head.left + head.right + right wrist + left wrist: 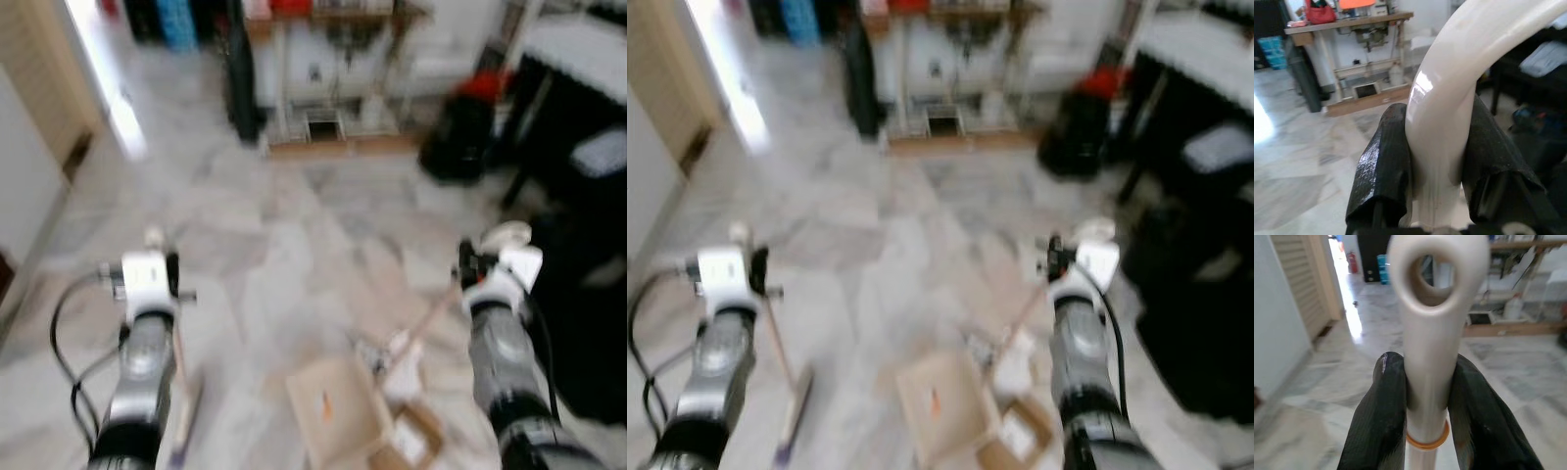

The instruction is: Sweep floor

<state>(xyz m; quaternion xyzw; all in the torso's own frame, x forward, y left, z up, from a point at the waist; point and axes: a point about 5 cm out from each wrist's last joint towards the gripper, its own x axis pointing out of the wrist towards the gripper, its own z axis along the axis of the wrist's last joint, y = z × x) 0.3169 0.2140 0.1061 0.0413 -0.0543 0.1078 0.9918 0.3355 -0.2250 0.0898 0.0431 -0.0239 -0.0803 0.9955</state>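
Observation:
My left gripper (1427, 382) is shut on the white broom handle (1435, 308), just below its hanging hole and above an orange ring. In the blurred eye views that gripper (159, 257) is at the left. The broom stick slants down to a brush (186, 416) on the marble floor (294, 225). My right gripper (1437, 147) is shut on a curved white dustpan handle (1459, 73). It shows at the right (485, 257), its stick (426, 323) running down to a whitish dustpan head (404, 372) on the floor.
Flat cardboard pieces (338, 411) and a small open box (416, 441) lie on the floor between my arms. A sewing table (333, 69) stands at the back, with a black and red bag (460, 127) to its right. Dark furniture (578, 196) lines the right side.

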